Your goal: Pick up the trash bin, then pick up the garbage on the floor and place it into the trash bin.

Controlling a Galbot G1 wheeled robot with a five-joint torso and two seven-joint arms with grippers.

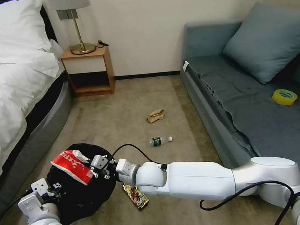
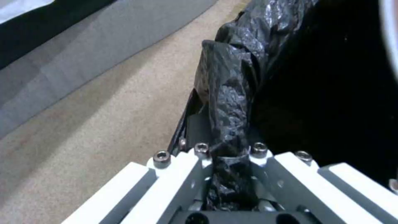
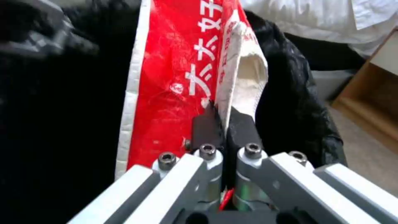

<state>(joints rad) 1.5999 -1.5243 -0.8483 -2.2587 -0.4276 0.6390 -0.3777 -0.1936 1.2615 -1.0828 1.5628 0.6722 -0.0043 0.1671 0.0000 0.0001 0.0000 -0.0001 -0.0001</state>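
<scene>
Left gripper (image 1: 54, 192): clamped on the trash bin (image 1: 82, 199) rim, bin resting on the carpet.
Right gripper (image 1: 98, 167): pinching the red snack wrapper (image 1: 72, 166) over the bin mouth.
Advice: centre the wrapper, lower, then release.

Trash bin (image 1: 80, 199) interior in darkness

Wrapper (image 1: 73, 166) over trash bin (image 1: 82, 196); bottle (image 1: 160, 141) right; paper bag (image 1: 156, 116) behind.

left pincer (image 1: 54, 191): clamped, low at left | right pincer (image 1: 92, 168): clamped, arm reaching across
</scene>
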